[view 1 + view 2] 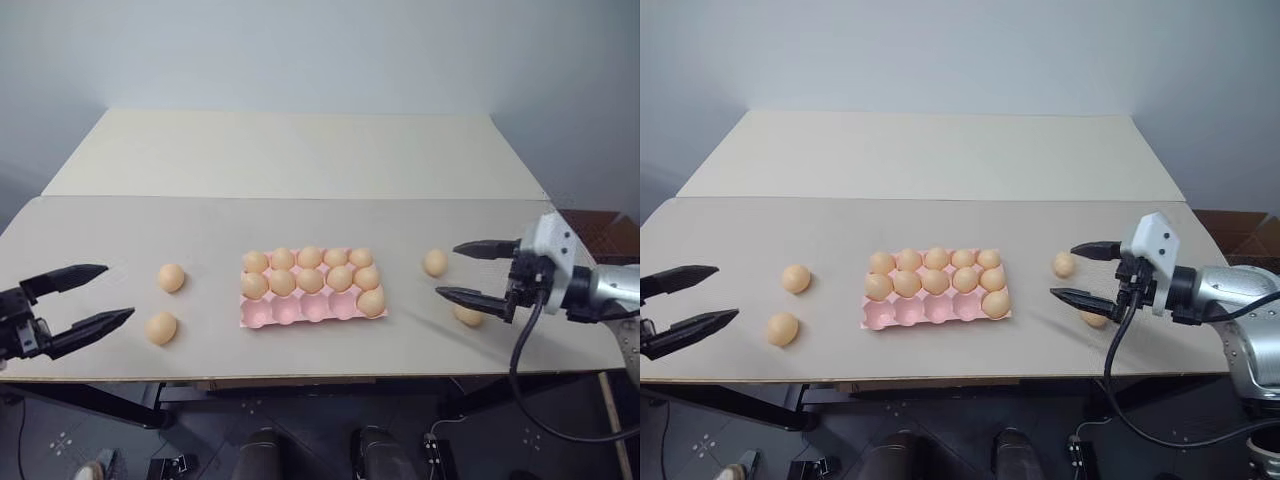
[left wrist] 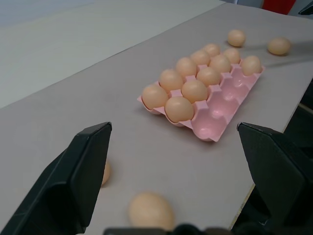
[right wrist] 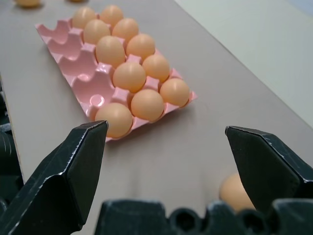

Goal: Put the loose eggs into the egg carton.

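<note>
The egg carton (image 1: 300,312) is a flat, lidless tray of smooth pink moulded material with rounded cups, lying near the front edge of a matte pale-grey table (image 1: 210,230). Its two far rows are full of smooth, pale orange-tan oval eggs, and one more egg sits in the right-end cup of the near row; the four other near cups are bare. Four loose eggs lie on the tabletop: two to the left of the carton, a far one (image 1: 171,277) and a near one (image 1: 160,328), and two to the right, one (image 1: 434,262) near the carton's far corner and another (image 1: 468,316) partly behind the right gripper's near finger. The left gripper (image 1: 85,295) hovers beside the left pair, its angular black fingers spread wide and holding nothing. The right gripper (image 1: 463,270) also gapes wide and empty, fingers hovering near the right pair.
</note>
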